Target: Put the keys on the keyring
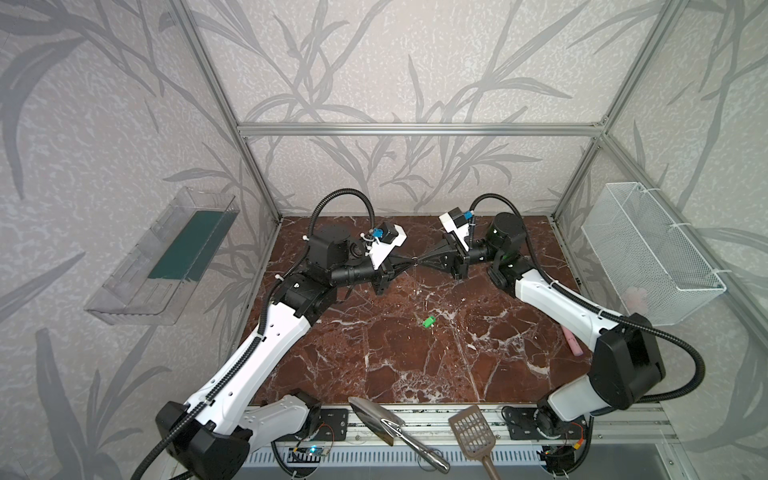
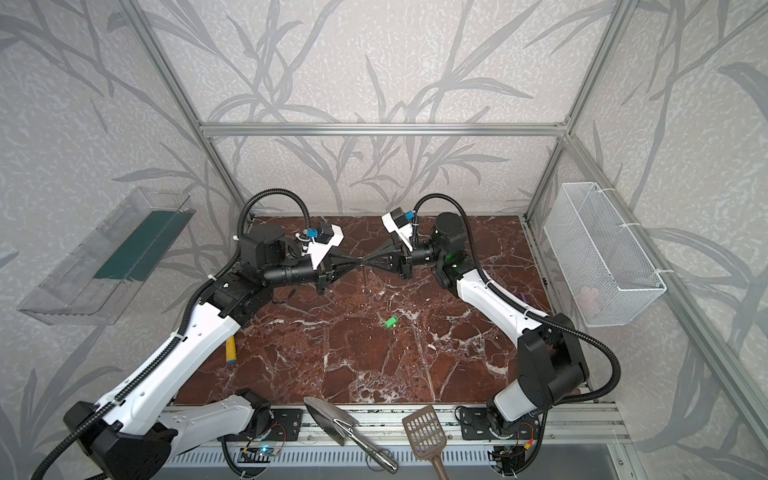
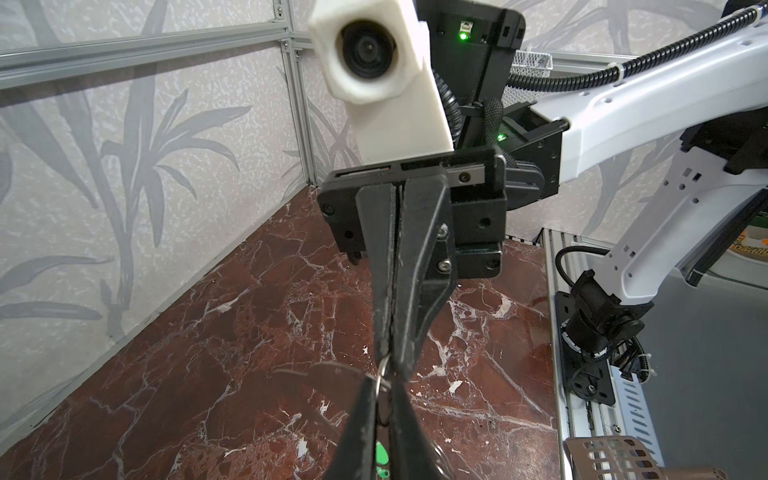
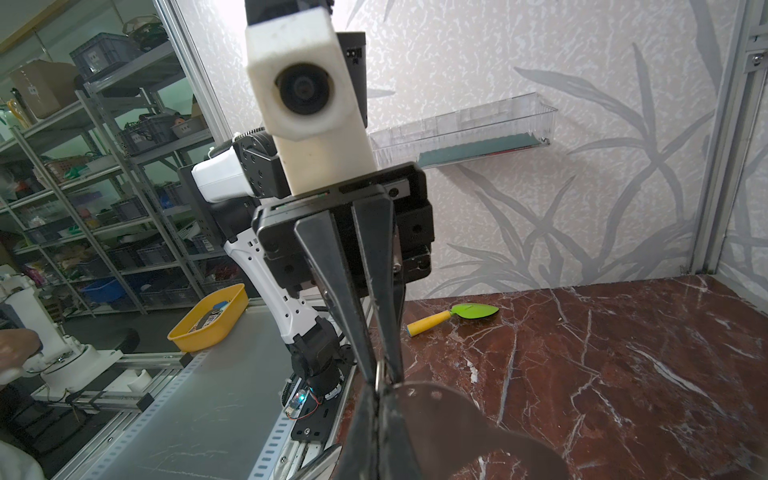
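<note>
Right pincer (image 1: 420, 262): closed tight on the keyring (image 3: 381, 372), held in mid-air above the bench (image 1: 415, 365).
Left pincer (image 1: 410, 262): set tip to tip against the right; fingers pressed together on the same ring.
Key (image 1: 428, 321): green-headed, laid flat on the bench, well apart from both pincers, not on the ring.

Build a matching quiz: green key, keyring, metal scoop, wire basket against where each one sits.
1. green key
2. keyring
3. metal scoop
4. wire basket

A. hung on the right wall
B. lying on the marble table
C. lying across the front rail
D. pinched between left gripper and right gripper

Pairs: 1-B, 2-D, 3-C, 4-A
</note>
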